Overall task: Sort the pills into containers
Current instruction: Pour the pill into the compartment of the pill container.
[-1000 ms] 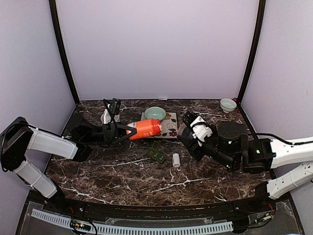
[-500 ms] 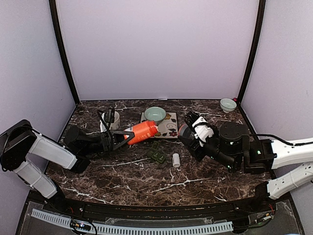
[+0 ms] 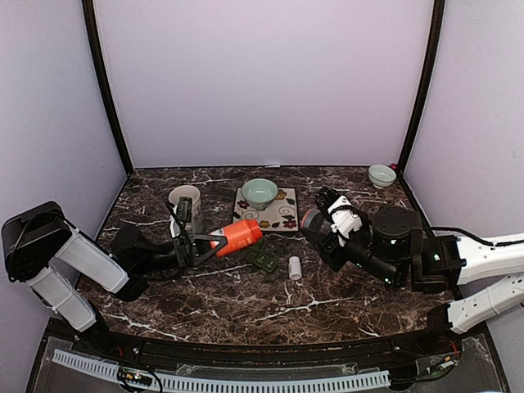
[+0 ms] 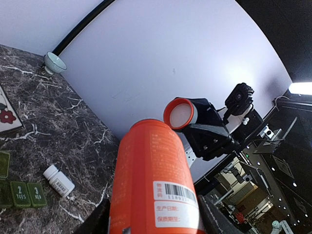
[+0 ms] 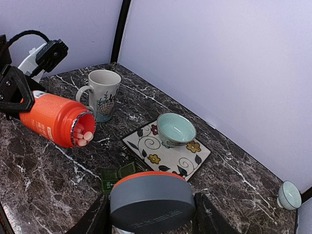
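Dark marble-look table (image 3: pixel 205 303), glossy, veined in white. Held sideways above it in the pinch of the left gripper (image 3: pixel 218 242): a smooth orange bottle (image 3: pixel 239 234), cylindrical, barcode label near its base, uncapped mouth pointing toward 3 o'clock. Inside that mouth, a cluster of pale pinkish oblong pills (image 5: pixel 83 137). Clamped between the fingers of the right gripper (image 3: pixel 314 223), apart from the bottle at 3 o'clock: a round cap (image 5: pixel 152 197), grey-sided, with an orange rim and a white liner. Flat on the table near its centre, at 5 o'clock of the bottle's mouth: the pill box (image 3: pixel 262 260), small, dark green plastic, a strip of square compartments, 2 of them printed with letters in the left wrist view; lids up or down, cannot tell. Close at 3 o'clock of it, a small white vial (image 3: pixel 295 268) lying on its side. At 12 o'clock, a square floral tile (image 3: pixel 285 214) carrying a pale green glazed bowl (image 3: pixel 259 191). At 10 o'clock, a cream ceramic mug (image 3: pixel 186 201) with a leaf print. In the far corner at 1 o'clock, a second small bowl (image 3: pixel 381 174).
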Robot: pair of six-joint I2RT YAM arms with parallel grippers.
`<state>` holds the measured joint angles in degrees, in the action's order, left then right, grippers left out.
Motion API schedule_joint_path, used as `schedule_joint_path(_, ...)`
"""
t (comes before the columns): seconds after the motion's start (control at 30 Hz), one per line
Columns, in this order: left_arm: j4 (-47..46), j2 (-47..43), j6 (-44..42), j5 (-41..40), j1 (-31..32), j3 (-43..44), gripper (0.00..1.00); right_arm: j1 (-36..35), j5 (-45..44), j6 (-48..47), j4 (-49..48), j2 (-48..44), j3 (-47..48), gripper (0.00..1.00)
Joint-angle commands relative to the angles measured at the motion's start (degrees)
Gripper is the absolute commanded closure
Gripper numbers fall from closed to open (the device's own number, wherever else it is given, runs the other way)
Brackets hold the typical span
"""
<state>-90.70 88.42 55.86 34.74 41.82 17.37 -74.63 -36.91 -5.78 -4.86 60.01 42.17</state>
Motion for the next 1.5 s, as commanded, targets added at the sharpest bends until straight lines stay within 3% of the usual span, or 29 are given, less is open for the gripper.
schedule_joint_path(0.0, -9.06, 0.56, -3.0, -3.8, 1.0, -2.17, 1.0, 0.36, 0.45, 1.14, -3.73, -1.45, -1.09, 0.83)
schedule_joint_path(0.97, -9.15, 8.35, -7.16, -6.92, 0.08, -4.18, 1.0, 0.33, 1.06, 2.21, -4.44, -0.91, -1.54, 0.83)
schedule_joint_path(1.47, -9.15, 13.05, -5.73, -3.63, -3.31, 0.1, 1.0, 0.76, 0.89, 2.0, -4.55, 1.12, -0.16, 0.82)
